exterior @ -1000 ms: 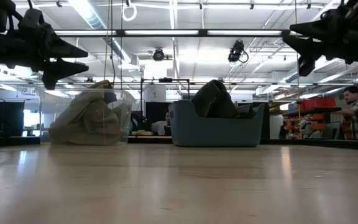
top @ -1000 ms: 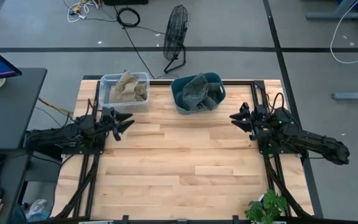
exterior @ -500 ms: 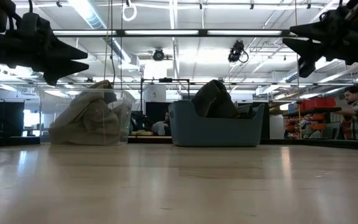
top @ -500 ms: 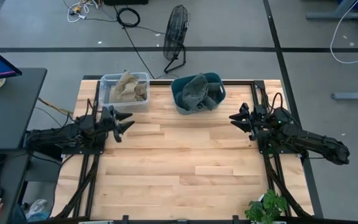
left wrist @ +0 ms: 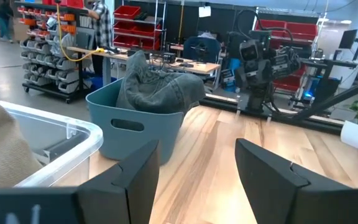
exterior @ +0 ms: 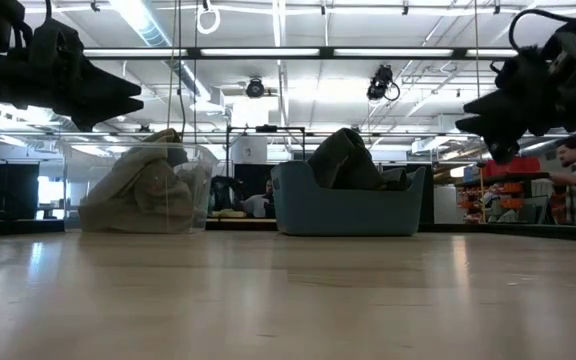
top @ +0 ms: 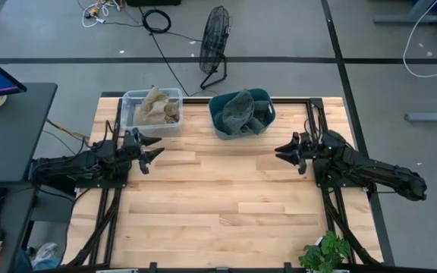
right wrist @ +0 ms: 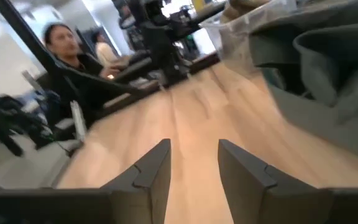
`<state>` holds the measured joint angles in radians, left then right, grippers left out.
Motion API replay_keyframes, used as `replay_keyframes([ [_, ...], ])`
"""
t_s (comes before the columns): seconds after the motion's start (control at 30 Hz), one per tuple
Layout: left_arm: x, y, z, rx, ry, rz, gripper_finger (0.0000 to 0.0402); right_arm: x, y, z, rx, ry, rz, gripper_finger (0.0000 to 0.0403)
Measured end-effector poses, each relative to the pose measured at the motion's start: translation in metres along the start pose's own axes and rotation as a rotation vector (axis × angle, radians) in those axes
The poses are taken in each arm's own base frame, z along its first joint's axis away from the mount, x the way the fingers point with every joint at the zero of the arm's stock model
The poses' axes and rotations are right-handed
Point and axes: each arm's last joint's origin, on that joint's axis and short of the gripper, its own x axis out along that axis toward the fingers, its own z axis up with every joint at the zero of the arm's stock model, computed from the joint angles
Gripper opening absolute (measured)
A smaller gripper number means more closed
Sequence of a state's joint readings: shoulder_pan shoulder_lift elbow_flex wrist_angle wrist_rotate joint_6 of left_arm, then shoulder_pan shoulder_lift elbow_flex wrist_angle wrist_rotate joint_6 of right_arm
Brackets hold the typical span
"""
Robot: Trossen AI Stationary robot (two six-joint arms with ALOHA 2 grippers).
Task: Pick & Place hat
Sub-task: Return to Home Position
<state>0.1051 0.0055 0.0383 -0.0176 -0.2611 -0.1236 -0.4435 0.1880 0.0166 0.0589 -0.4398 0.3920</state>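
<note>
High view shows gray caps (top: 238,111) in green bin (top: 265,95); wrist views show left claw (left wrist: 194,149), right claw (right wrist: 194,144) spread.

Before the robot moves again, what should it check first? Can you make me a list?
1. Left gripper open, with nothing between its fingers: ok.
2. Right gripper open, with nothing between its fingers: ok.
3. Gray caps sit inside the green bin: ok.
4. Tan caps sit inside the clear bin: ok.
5. No cap lies on the table between the arms: ok.
6. Both arms have fully reached home: cannot tell.
</note>
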Motion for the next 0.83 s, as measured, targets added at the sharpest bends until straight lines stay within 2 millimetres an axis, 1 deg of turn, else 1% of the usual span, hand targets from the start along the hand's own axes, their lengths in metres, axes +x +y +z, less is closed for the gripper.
replay_keyframes([
  [0.23, 0.0, 0.0, 0.0, 0.004, -0.002, 0.0, 0.0213, 0.0, -0.002, 0.002, -0.23, -0.029, -0.078, 0.0134],
  [0.4, 0.0, 0.0, 0.0, 0.003, -0.003, 0.0, 0.0213, 0.0, 0.0, 0.005, -0.368, -0.06, -0.072, 0.0134],
  [0.6, 0.0, 0.0, 0.001, 0.003, -0.004, 0.0, 0.0213, -0.001, 0.002, 0.011, -0.414, -0.119, -0.06, 0.0134],
  [0.83, 0.0, 0.0, 0.001, 0.002, -0.007, 0.0, 0.0213, -0.001, 0.002, 0.01, -0.409, -0.107, -0.063, 0.0134],
])
